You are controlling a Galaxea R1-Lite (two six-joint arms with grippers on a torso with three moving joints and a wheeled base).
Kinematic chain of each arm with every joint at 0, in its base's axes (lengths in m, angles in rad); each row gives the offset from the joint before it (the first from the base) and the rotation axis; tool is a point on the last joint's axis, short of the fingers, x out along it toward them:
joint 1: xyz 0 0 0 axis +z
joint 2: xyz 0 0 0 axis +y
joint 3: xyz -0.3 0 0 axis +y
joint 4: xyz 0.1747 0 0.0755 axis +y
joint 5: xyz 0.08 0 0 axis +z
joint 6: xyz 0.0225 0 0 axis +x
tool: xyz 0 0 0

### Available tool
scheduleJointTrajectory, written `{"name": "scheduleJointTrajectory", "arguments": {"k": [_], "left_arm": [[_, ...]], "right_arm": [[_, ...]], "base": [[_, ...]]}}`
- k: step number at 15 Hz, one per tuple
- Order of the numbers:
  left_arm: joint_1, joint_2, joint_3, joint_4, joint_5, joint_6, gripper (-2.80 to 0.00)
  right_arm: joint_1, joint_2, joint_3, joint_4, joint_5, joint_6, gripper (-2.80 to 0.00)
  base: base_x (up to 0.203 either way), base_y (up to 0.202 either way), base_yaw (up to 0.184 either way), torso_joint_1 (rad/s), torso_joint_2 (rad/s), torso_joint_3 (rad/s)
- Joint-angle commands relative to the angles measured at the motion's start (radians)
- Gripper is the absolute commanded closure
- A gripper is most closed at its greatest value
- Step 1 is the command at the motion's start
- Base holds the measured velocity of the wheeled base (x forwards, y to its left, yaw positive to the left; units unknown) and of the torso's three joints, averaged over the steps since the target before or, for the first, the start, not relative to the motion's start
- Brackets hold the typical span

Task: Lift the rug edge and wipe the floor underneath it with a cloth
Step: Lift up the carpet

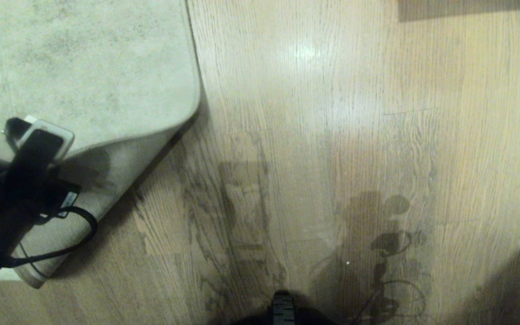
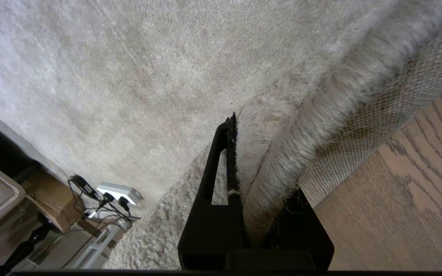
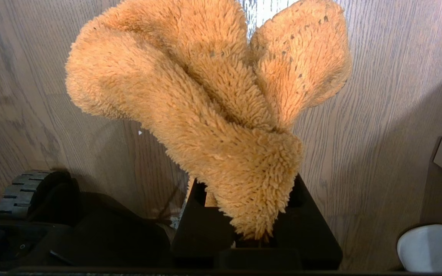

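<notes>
The pale grey mottled rug point(image 1: 84, 67) lies at the far left on the wood-grain floor point(image 1: 332, 135). Its near rug edge point(image 1: 151, 133) is raised off the floor, so the woven beige backing point(image 1: 115, 185) shows underneath. My left gripper point(image 1: 43, 137) is shut on that edge. In the left wrist view one black finger point(image 2: 221, 161) presses against the pile of the rug edge point(image 2: 301, 145), and the other finger is hidden behind it. My right gripper point(image 3: 251, 230) is out of the head view and shut on the fluffy orange cloth point(image 3: 205, 99), which hangs above the floor point(image 3: 378, 115).
Beyond the rug a white power strip point(image 2: 119, 191) with black cables lies beside low furniture. My own base and a wheel point(image 3: 19, 189) sit close to the right gripper, and a white rounded object point(image 3: 424, 247) stands nearby. A dark panel point(image 1: 467, 9) borders the far right floor.
</notes>
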Motion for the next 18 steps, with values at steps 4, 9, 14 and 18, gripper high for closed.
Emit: {"name": "scheduleJointTrajectory", "arguments": {"k": [4, 9, 14, 18], "left_arm": [[0.004, 0.005, 0.001, -0.003, 0.003, -0.015, 0.00], [0.006, 0.005, 0.004, -0.003, 0.003, -0.015, 0.00], [0.015, 0.005, 0.004, -0.003, 0.003, -0.016, 0.00], [0.013, 0.006, 0.004, -0.003, 0.003, -0.013, 0.00]], "right_arm": [[0.000, 0.002, 0.000, -0.001, 0.000, -0.001, 0.00], [0.000, 0.002, 0.000, -0.001, 0.000, -0.001, 0.00], [0.000, 0.002, 0.000, -0.001, 0.000, -0.001, 0.00], [0.000, 0.002, 0.000, -0.001, 0.000, -0.001, 0.00]], "base": [[0.000, 0.000, 0.000, 0.000, 0.00, 0.000], [0.000, 0.000, 0.000, 0.000, 0.00, 0.000], [0.000, 0.000, 0.000, 0.000, 0.00, 0.000], [0.000, 0.000, 0.000, 0.000, 0.00, 0.000]]}}
